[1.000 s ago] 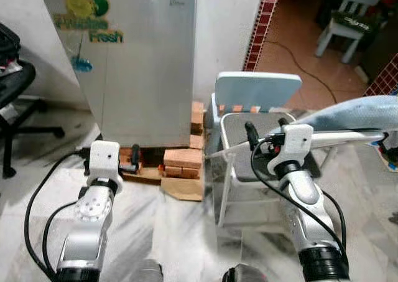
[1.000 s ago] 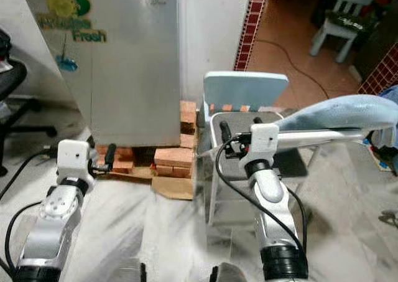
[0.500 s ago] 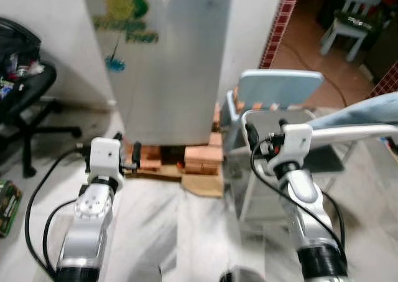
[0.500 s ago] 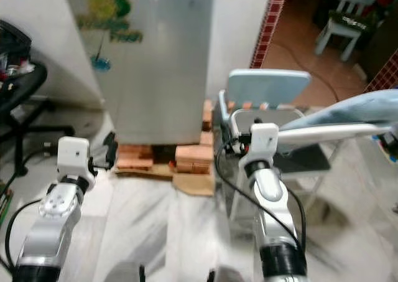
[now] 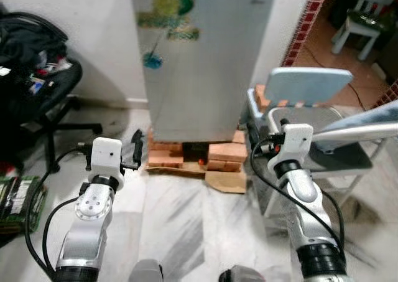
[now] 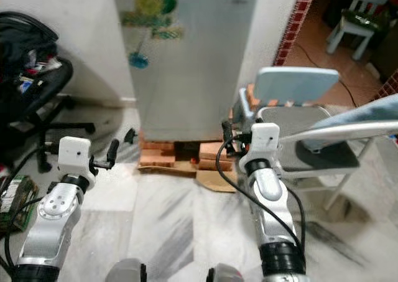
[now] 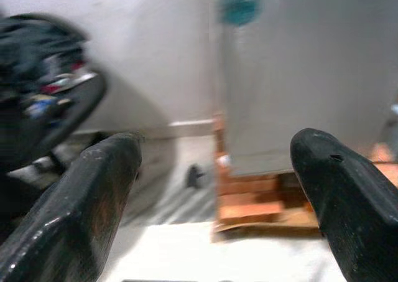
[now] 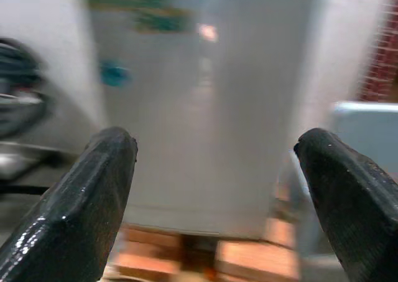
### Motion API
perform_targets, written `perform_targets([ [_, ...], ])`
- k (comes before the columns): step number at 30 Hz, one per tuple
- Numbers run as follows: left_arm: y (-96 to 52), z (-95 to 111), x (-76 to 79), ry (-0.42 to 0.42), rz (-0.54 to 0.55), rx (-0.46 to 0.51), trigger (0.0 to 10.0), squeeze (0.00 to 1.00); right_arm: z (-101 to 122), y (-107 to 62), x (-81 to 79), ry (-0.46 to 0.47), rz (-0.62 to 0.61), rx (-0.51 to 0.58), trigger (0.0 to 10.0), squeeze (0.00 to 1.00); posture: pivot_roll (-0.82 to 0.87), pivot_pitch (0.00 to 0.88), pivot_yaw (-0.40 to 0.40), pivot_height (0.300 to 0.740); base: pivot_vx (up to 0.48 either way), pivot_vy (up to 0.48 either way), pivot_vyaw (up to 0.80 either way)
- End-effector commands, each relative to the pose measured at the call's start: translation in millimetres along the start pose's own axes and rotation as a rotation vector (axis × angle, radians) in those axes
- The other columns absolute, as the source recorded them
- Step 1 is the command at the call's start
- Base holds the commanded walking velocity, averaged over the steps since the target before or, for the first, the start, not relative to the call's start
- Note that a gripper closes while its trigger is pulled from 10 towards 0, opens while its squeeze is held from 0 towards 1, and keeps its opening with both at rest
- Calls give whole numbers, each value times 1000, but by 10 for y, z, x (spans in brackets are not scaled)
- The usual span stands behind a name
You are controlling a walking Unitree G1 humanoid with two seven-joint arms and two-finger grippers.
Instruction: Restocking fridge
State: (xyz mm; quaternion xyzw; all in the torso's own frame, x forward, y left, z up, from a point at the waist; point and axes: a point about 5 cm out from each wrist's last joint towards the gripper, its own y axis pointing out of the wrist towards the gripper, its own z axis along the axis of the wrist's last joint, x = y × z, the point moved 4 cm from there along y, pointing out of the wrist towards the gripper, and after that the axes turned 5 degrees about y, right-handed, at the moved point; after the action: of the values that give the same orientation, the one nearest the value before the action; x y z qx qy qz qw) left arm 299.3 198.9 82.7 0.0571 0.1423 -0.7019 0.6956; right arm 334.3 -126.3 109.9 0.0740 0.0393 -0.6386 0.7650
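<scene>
Two tools, left (image 7: 211, 188) and right (image 8: 217, 188), both released, empty, raised toward one closed fridge (image 5: 205, 51) on bricks (image 5: 217, 152); one chair (image 5: 311, 101) beside.

Far left, a black office chair (image 5: 43, 76) heaped with clutter sits by the white wall (image 5: 93, 39). Centre, stacked bricks (image 5: 217, 152) and a cardboard scrap (image 5: 227, 181) lie on the marble floor (image 5: 180, 226). Right, a pale blue chair (image 5: 305, 86); far right, a small white chair (image 5: 360, 27).

You're in a home: a closed silver fridge (image 5: 205, 58) propped on bricks (image 5: 193, 154), marble floor (image 5: 186, 220), a plastic chair (image 5: 311, 108), a cluttered office chair (image 5: 37, 76).
</scene>
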Motion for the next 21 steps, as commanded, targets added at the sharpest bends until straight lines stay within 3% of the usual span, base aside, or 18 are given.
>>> perform_targets([
  [1, 23, 108, 110, -16, -44, 49, 10000, 0, 34, -35, 159, -29, -38, 6, 10000, 0, 73, 59, -40, 740, 0, 469, -800],
  [5, 23, 100, 117, -16, -40, 44, 10000, 0, 29, -46, 156, -27, -39, 7, 10000, 0, 71, 59, -39, 740, 0, 462, -572],
  [13, 20, 103, 96, -3, -31, 51, 10000, 0, 30, -57, 148, -32, -46, 12, 10000, 0, 71, 58, -39, 740, 0, 380, 0],
  [21, 31, 110, 112, 2, -35, 55, 10000, 0, 25, -32, 188, -65, -92, 8, 10000, 0, 73, 53, -39, 740, 0, 0, 0],
])
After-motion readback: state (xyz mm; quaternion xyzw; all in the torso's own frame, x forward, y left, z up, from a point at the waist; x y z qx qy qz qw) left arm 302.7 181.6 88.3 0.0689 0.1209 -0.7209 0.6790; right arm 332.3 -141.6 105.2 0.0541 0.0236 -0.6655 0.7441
